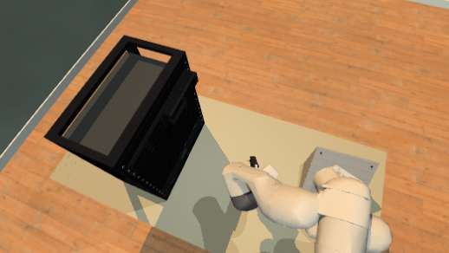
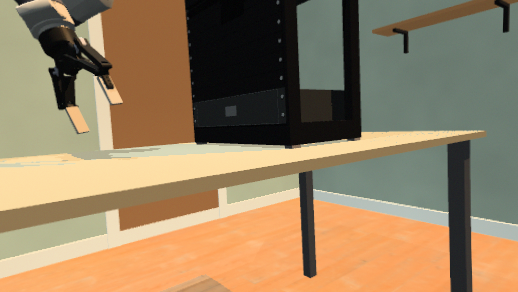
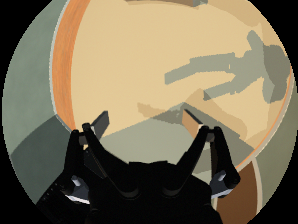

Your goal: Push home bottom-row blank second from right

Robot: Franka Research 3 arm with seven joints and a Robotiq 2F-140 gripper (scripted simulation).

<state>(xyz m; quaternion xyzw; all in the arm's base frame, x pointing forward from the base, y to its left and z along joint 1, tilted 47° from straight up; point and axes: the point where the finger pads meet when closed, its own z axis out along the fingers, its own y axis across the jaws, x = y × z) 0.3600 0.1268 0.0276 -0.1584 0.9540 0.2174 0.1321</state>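
The black rack (image 1: 130, 113) stands on the tan table at the back left, and its lower part shows in the exterior view (image 2: 270, 70). Its front face (image 1: 169, 130) is dark, and I cannot make out the single drive blanks. A chassis part (image 1: 179, 93) juts from the upper front. A grey panel (image 2: 239, 107) sits low on the front. My gripper (image 2: 95, 106) is open and empty, in the air above the table, well apart from the rack's front. In the wrist view the fingers point down at the table top, and part of the rack shows at the lower left there.
The arm (image 1: 286, 195) reaches from its grey base plate (image 1: 342, 166) at the table's right end. The table's front edge (image 2: 250, 170) runs close below the rack. A wall shelf (image 2: 440, 17) hangs far behind.
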